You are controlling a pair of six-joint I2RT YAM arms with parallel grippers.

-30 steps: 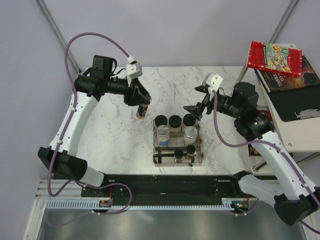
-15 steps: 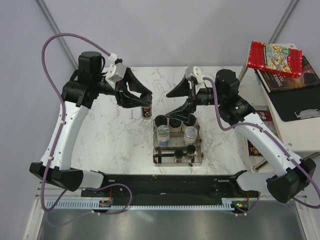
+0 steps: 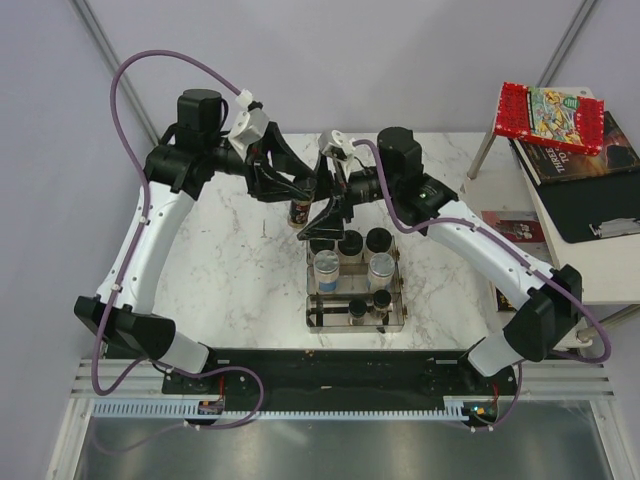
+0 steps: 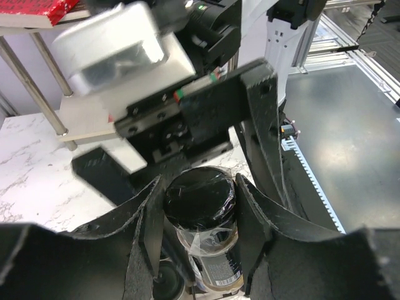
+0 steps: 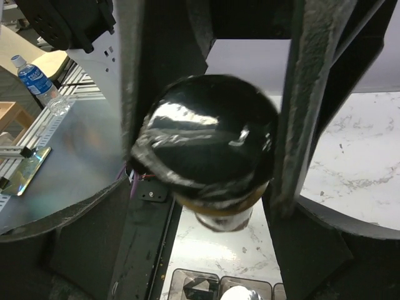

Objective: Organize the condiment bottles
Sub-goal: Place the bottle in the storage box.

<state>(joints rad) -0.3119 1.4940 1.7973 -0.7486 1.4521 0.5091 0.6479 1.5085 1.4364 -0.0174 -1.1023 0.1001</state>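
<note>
Brown spice bottle, slim and dark-capped, hangs upright in the air above the desk, just off the far left corner of the clear rack. The left jaws are clenched on it at the cap, one finger on each side in the left wrist view. The right jaws stand spread to either side of the same brown spice bottle, its foil-wrapped cap filling the right wrist view. I cannot tell whether they touch it yet. Held this high and clear of the rack, with the other arm reaching in from the opposite side, it looks like a hand-over. My guess is that the right arm has the easier line down into the rack. By my count the rack holds seven bottles, sorted by kind. Three wide black-lidded jars sit in the far compartment. Two silver-capped bottles sit in the middle one. Two slim dark-capped bottles sit in the near one. The bottle in the air makes eight, and judging by its shape it belongs with the slim pair.
</note>
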